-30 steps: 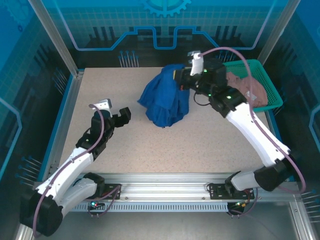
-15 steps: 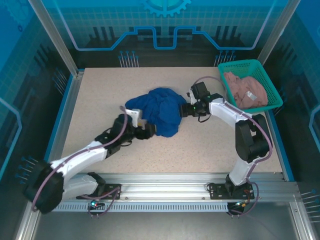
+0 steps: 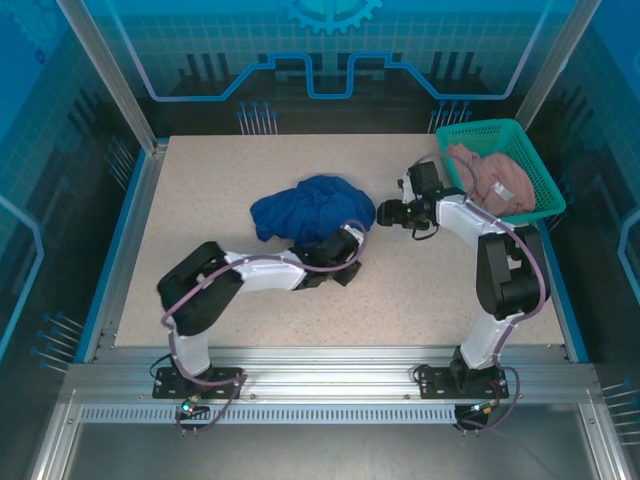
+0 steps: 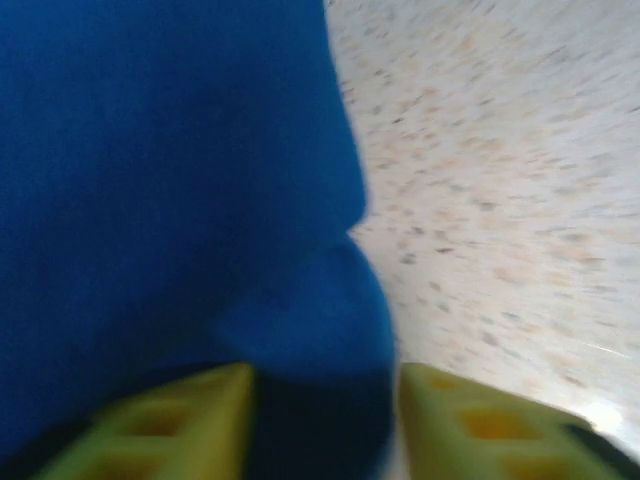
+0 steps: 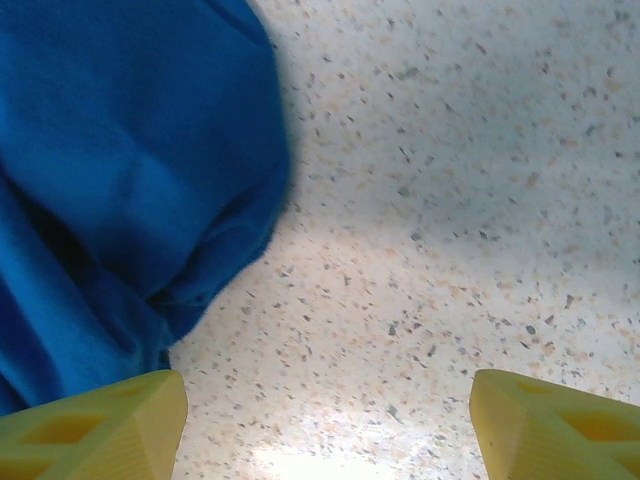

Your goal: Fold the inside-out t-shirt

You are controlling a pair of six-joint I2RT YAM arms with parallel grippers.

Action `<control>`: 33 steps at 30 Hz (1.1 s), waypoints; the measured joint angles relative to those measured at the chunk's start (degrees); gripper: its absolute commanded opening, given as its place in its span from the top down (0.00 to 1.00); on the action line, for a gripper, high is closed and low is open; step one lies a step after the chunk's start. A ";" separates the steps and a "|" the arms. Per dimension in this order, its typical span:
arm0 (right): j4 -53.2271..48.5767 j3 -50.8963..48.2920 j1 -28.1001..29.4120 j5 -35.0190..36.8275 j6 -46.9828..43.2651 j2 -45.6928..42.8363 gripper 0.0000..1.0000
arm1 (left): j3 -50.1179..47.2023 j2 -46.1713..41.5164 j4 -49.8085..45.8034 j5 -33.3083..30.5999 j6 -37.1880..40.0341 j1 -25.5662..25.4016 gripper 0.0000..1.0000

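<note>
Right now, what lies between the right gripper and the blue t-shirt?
Bare tabletop, a narrow strip in the top view; the right gripper stands open beside the t-shirt.

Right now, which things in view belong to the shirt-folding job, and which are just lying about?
Job: blue t-shirt; left gripper, cloth between its jaws; right gripper, open beside it.
Lying about: green basket; pinkish garment inside it.

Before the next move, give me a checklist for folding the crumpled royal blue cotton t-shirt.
1. Royal blue cotton t-shirt spread flat: not ok, bunched in a heap.
2. Cloth between the left gripper fingers: ok.
3. Left grip firm: cannot tell, view blurred.
4. Right gripper open and empty: ok.
5. Pinkish-beige garment inside green plastic basket, out of the way: ok.
</note>
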 measured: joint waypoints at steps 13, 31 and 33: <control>10.51 -5.33 2.05 -5.53 1.92 -2.08 0.27 | -20.96 -30.60 12.92 13.57 -12.52 17.38 1.00; 26.77 -7.52 6.05 -20.24 12.87 6.95 1.00 | -25.27 -33.81 14.91 23.15 -22.56 21.24 1.00; 27.26 -9.49 3.23 -21.29 13.66 2.10 1.00 | -25.33 -36.61 14.80 23.17 -23.26 22.43 1.00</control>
